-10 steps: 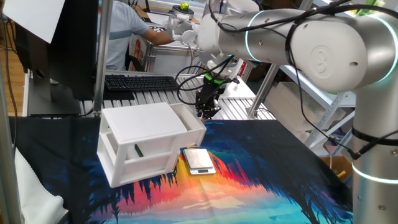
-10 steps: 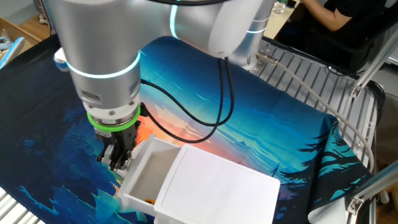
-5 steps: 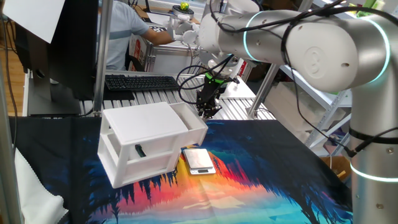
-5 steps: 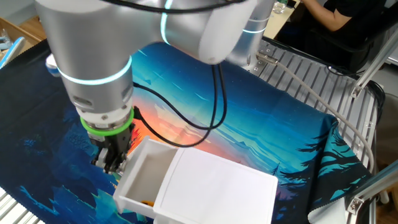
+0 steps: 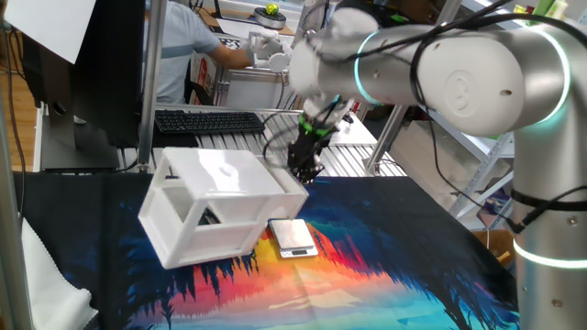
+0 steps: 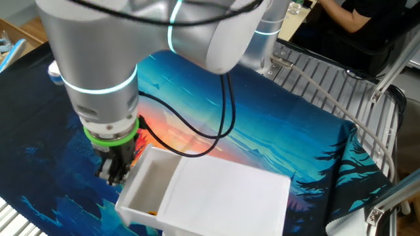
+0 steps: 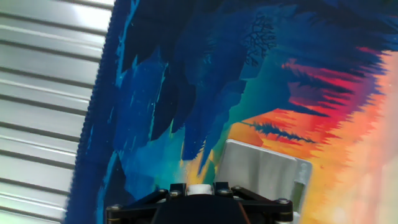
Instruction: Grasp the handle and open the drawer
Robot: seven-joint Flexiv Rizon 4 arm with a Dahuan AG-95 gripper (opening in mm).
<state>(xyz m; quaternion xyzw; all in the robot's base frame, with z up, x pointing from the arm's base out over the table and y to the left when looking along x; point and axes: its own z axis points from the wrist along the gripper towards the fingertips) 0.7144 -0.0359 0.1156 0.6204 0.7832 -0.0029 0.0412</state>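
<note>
My gripper (image 5: 305,171) is shut on the handle (image 7: 200,188), a small white nub that shows between the two black fingers (image 7: 177,187) in the hand view. The drawer (image 5: 292,191) is the upper white tray of the white cabinet (image 5: 215,179). It stands part way out of the shell, with its open inside visible in the other fixed view (image 6: 149,187). There my gripper (image 6: 113,174) sits at the drawer's front end. The handle itself is hidden behind the fingers in both fixed views.
A flat silver scale (image 5: 293,236) lies on the colourful cloth just in front of the cabinet; it also shows in the hand view (image 7: 264,177). A metal slatted table edge (image 7: 43,93) runs beside the cloth. A keyboard (image 5: 206,121) and a person are behind.
My gripper has pulled the handle outward, but the drawer is about as far out of the shell as before. The cabinet has shifted and tilted a little with the pull.
</note>
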